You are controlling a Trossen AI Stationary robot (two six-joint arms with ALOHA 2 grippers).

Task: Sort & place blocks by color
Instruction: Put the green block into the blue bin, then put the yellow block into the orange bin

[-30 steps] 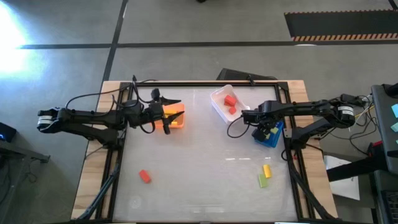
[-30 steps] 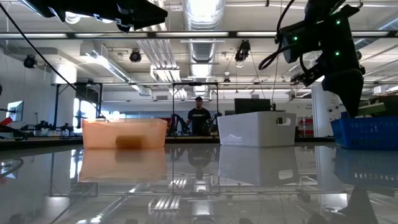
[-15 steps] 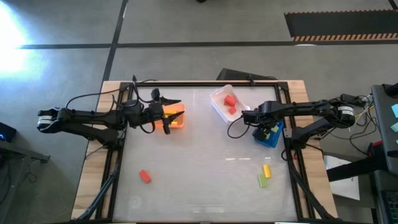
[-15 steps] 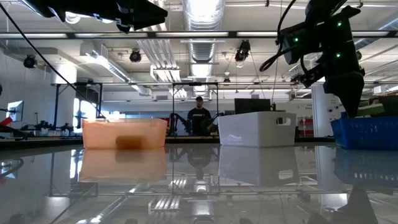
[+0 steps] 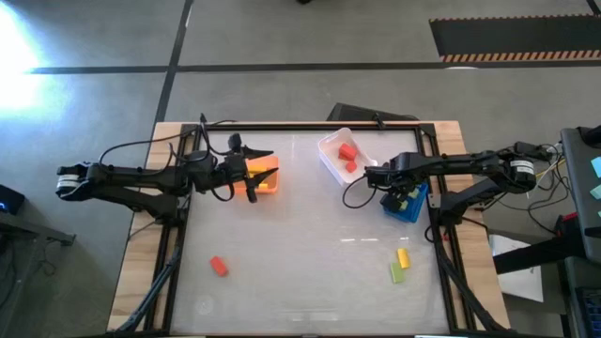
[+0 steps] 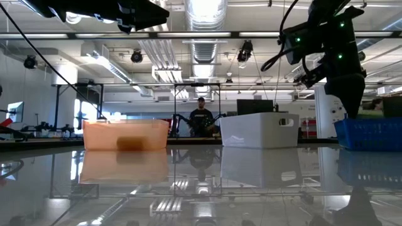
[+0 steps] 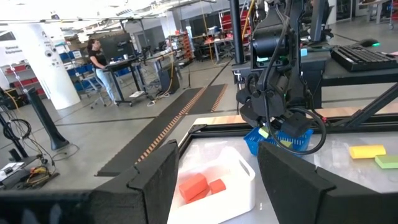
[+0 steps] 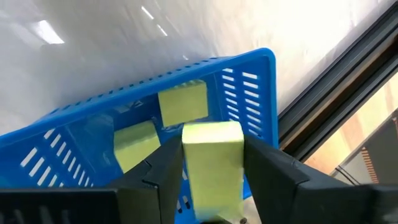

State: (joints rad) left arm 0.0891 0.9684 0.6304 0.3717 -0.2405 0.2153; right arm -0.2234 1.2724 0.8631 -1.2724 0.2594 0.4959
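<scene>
Left arm: the left gripper (image 5: 255, 178) hangs over the orange bin (image 5: 269, 180) at the far left of the table, its fingers (image 7: 292, 168) apart with nothing between them; judged from this, it has nothing to deliver here and is free for another pick. A red block (image 5: 219, 267) lies loose on the near left of the table, well apart from any bin.

Centre: the white bin (image 5: 332, 156) holds two red blocks (image 5: 348, 157), which suggests that this bin collects red.

Right arm: the right gripper (image 8: 210, 163) is poised over the blue bin (image 8: 249, 87), a light green block (image 8: 211, 155) between its fingers. Whether the grip is firm or loosening cannot be told. Two more light green blocks (image 8: 158, 124) lie inside, so green evidently belongs here. A yellow block (image 5: 404, 257) and a green block (image 5: 397, 273) wait near right, close together.

No brand, label or writing on the bins or blocks can be read.
</scene>
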